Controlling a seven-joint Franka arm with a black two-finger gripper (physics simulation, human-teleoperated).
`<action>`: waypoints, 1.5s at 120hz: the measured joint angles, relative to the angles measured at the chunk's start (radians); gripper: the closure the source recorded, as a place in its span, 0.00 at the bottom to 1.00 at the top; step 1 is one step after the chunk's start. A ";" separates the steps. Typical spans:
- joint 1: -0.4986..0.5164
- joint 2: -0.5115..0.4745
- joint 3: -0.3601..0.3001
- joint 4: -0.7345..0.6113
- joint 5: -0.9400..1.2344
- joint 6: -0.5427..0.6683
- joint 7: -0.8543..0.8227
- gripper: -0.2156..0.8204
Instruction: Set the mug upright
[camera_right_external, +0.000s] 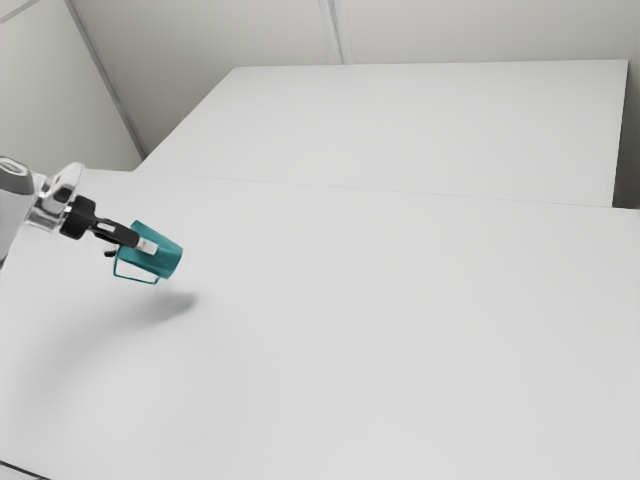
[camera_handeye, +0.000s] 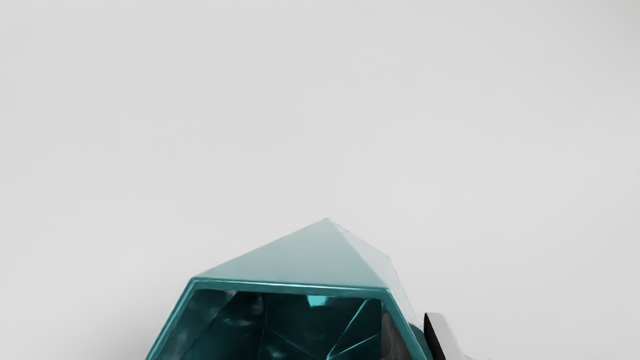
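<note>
White table (camera_right_external: 400, 340), fills most of the scene; another pale surface (camera_right_external: 440, 120) on the far side. Arm (camera_right_external: 12, 212) comes in from the exterior view's left. Gripper (camera_right_external: 146, 246) is clamped on the teal mug, near the arm, at the exterior view's left. One finger (camera_handeye: 442, 334) sits outside the wall; a grey shape (camera_handeye: 394, 337) inside is probably the other.

Mug (camera_right_external: 164, 262) is off the table, shadow (camera_right_external: 165, 307) apart below it. It's tilted: mouth toward the gripper, base away, angled down to the exterior view's right. Handle (camera_right_external: 136, 279) on its lower side.

Step in hand, my call: righting it. Roll the wrist slowly until the base faces straight down, keep the handle clear, lower till the base seats flat, then let go and back out along the wall. Thin wall grip could pivot.

No brand, label or writing legible.
</note>
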 joint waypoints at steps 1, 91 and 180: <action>-0.004 -0.006 0.000 0.000 0.006 0.000 -0.003 0.95; -0.435 -0.196 0.082 0.012 0.603 0.004 -0.471 0.96; -0.452 -0.276 -0.082 -0.185 0.799 0.150 -0.958 0.96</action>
